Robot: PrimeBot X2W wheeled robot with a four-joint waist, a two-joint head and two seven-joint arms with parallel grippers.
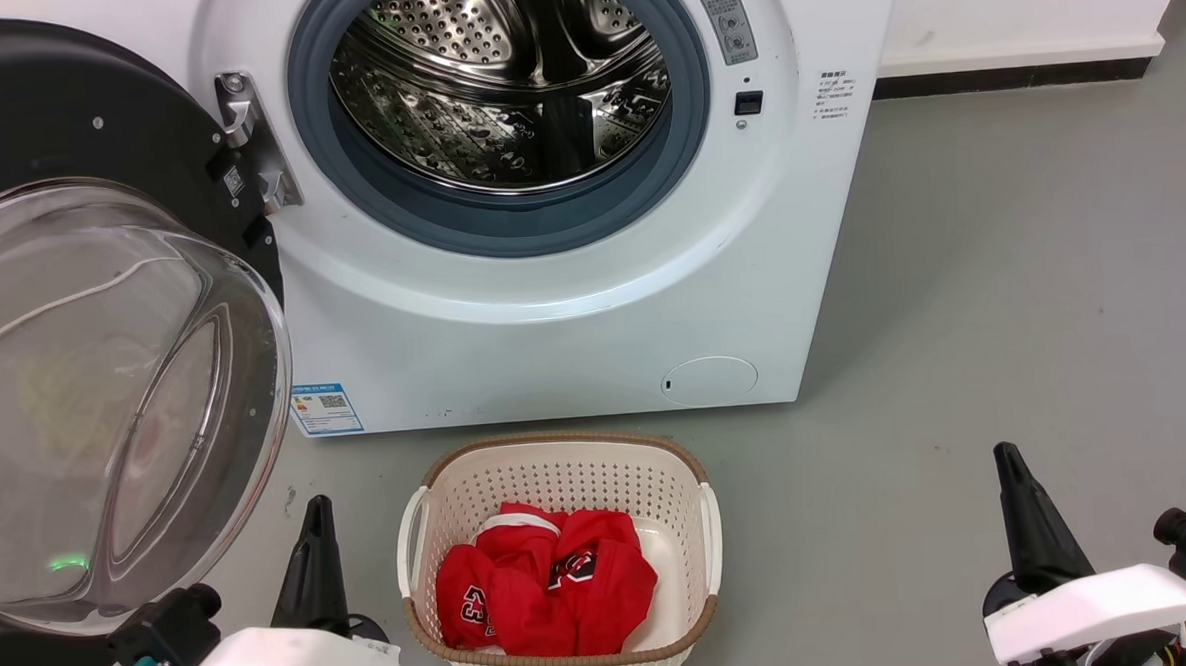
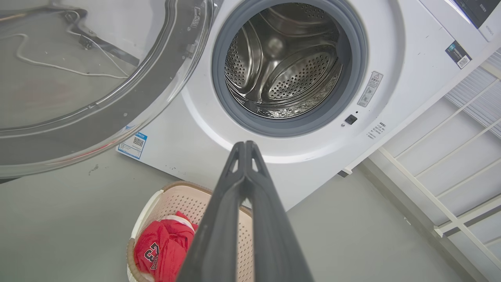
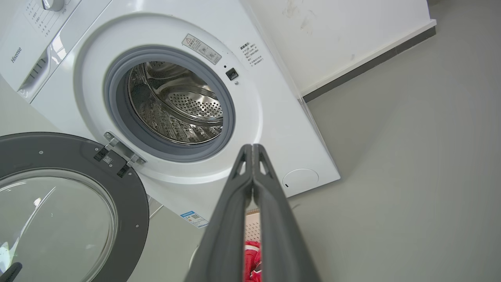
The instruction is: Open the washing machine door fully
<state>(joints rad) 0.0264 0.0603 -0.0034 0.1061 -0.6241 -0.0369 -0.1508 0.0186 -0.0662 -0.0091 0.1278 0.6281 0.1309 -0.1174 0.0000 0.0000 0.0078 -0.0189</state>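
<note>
Here the large round glossy black washing machine door (image 1: 105, 394), with its clear bulging glass bowl window, is swung away from the opening of the white front-loading washing machine (image 1: 572, 314). It hangs on the silver metal hinge (image 1: 249, 138) at the left side of the opening, its inner face and bowl turned toward the head camera. The perforated steel drum (image 1: 502, 87) lies fully exposed behind the grey rubber seal. On the grey floor (image 1: 1002, 305) just in front of the machine stands a cream perforated plastic basket (image 1: 559, 475) with a brown rim, holding a crumpled red jersey (image 1: 544, 585). The left gripper (image 1: 317, 505) hovers near the door's lower rim without touching it, its two dark fingers pressed together on nothing. The right gripper (image 1: 1004, 452) hovers well apart on the basket's other side, likewise clenched and empty.
</note>
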